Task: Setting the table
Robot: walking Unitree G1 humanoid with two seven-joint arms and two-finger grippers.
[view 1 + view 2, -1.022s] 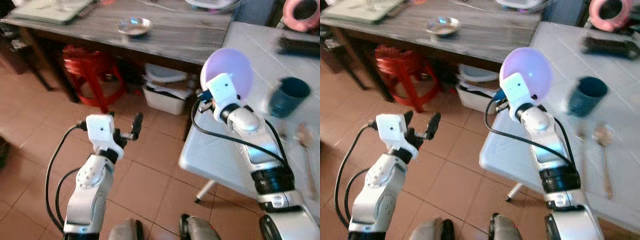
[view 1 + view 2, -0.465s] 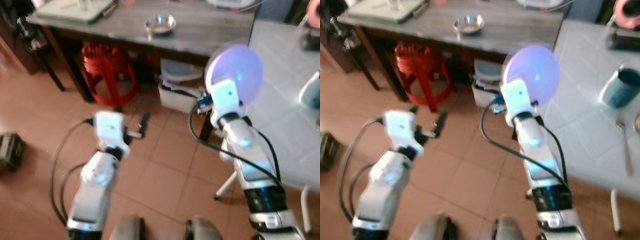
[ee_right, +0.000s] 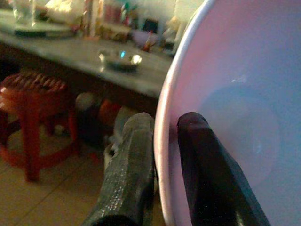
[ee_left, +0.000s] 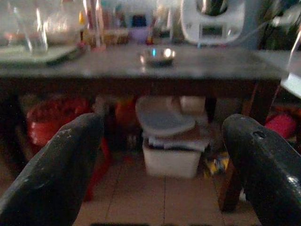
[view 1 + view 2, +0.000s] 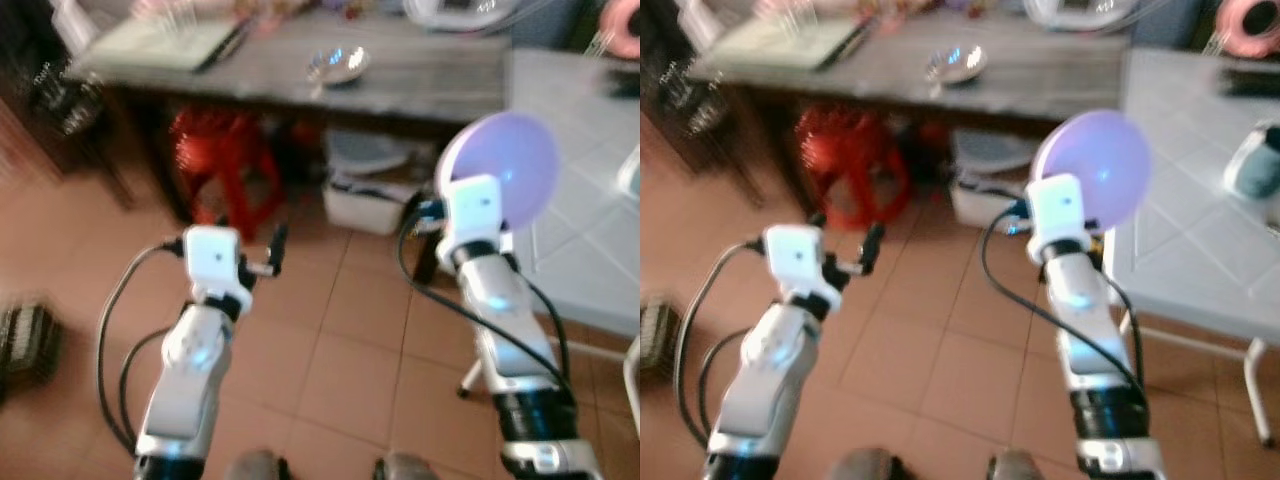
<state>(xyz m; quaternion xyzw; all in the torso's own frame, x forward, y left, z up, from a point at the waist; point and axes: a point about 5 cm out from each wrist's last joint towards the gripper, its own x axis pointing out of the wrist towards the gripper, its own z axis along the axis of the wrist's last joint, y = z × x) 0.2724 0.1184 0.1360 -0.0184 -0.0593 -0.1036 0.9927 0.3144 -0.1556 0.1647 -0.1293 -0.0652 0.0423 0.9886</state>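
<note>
Right hand (image 3: 162, 188) clamps the purple plate's (image 5: 515, 175) rim beside the white table (image 5: 590, 270) edge; left hand (image 4: 164, 155) gapes over tiled floor (image 5: 340, 350).

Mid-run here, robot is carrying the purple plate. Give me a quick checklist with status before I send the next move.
1. Grip on the plate: ok. The right gripper has one finger on each face of the purple plate, pinching its rim.
2. Plate attitude: cannot tell if safe; it is held on edge, nearly upright, not flat.
3. Left gripper free: ok. Fingers spread wide, nothing between them.
4. White table within reach: ok by judgement; its near edge lies just beside the plate.
5. Landing spot: cannot tell. A dark teal cup sits near the right edge, blurred.
6. Image clarity: not ok; head views are motion-blurred.
</note>
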